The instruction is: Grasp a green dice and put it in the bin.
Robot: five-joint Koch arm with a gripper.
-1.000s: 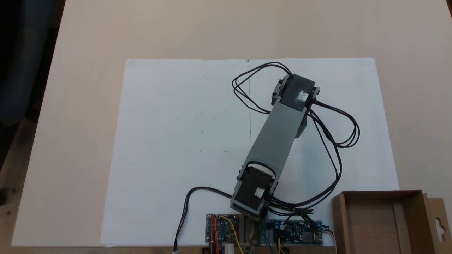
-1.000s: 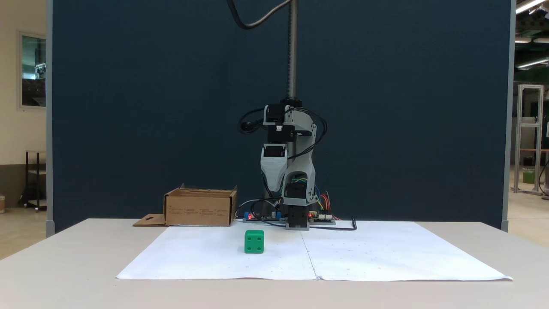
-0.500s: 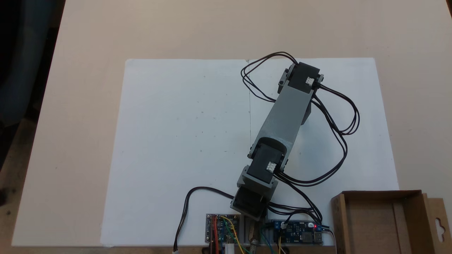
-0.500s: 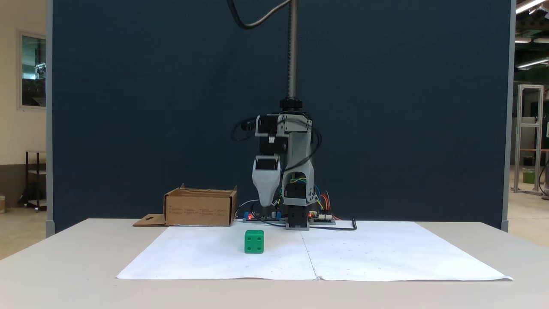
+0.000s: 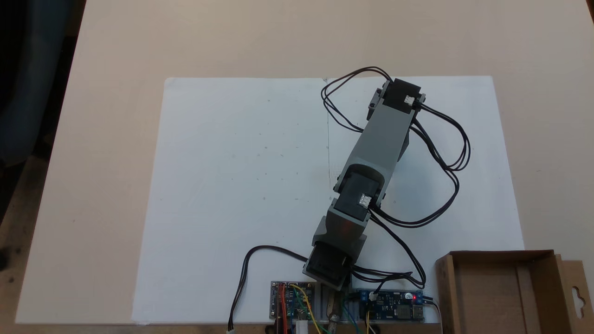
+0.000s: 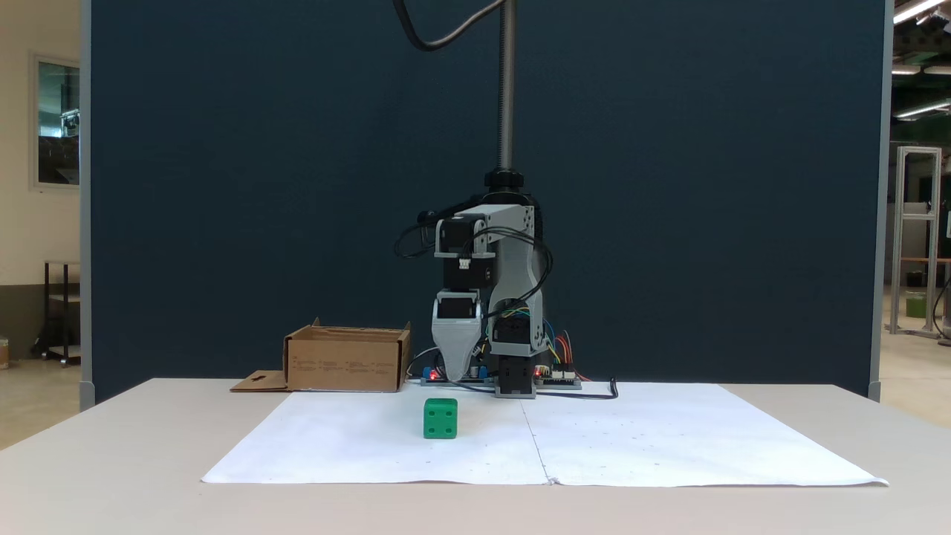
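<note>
Fingers point(image 6: 457, 375) first, in the front-facing fixed view: pointing straight down from the grey arm point(image 6: 513, 282), tapering to a single tip just above the far edge of the white paper point(image 6: 631, 438). Only one tip showing, jaws lined up one behind the other, so open or closed cannot be told. Nothing gripped between them as far as can be seen.

Same view, working outward from the paper: green dice point(image 6: 440, 418) sitting on the paper's left half, four pips facing the camera, nearer the camera than the fingers and slightly left of them, well apart. Bin point(image 6: 348, 360) off the paper's far left corner, standing on the bench point(image 6: 111, 461), flap lying flat to its left. Circuit boards point(image 6: 553, 380) with lit red lights at the paper's far edge, by the arm's base. Dark blue panel behind everything.

Over to the top-down fixed view: arm point(image 5: 378, 139) stretched diagonally across the paper's point(image 5: 232, 185) right half, black cables point(image 5: 445, 157) looping off to its right. Fingers tucked beneath the arm, hidden. Dice hidden too. Bin point(image 5: 510, 256) past the paper's lower right corner, open top up, flap with hang-hole on its right side. Boards point(image 5: 390, 306) along the paper's bottom edge.
</note>
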